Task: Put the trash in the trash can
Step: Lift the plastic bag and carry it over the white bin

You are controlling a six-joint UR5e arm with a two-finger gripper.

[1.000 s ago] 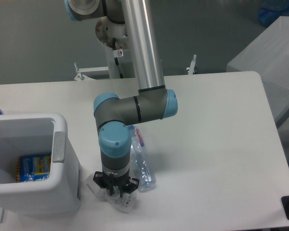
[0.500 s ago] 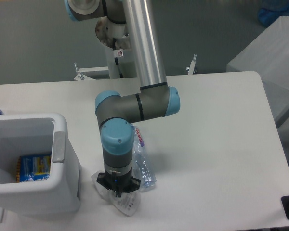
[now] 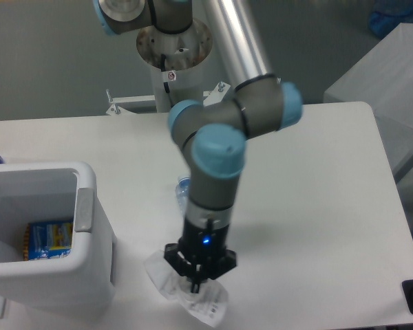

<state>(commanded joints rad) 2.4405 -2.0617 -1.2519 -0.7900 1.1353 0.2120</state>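
Note:
The trash (image 3: pixel 208 307) is a crumpled translucent-white wrapper with small print, hanging under my gripper (image 3: pixel 197 280) near the table's front edge. The gripper points down at a slant and is shut on the wrapper's top, with the wrapper spreading out to the left and below the fingers. It seems lifted off the table. The trash can (image 3: pixel 88 206), a large white bin with a thick rim, stands at the left, its near wall about a hand's width left of the wrapper.
A crushed clear bottle (image 3: pixel 182 190) lies behind the arm, mostly hidden by the wrist. A blue and yellow packet (image 3: pixel 48 237) lies inside the bin. The table's front edge runs just below the wrapper.
The arm has swung up and to the right, closer to the camera, carrying the wrapper with it. The bottle is now mostly covered by the wrist.

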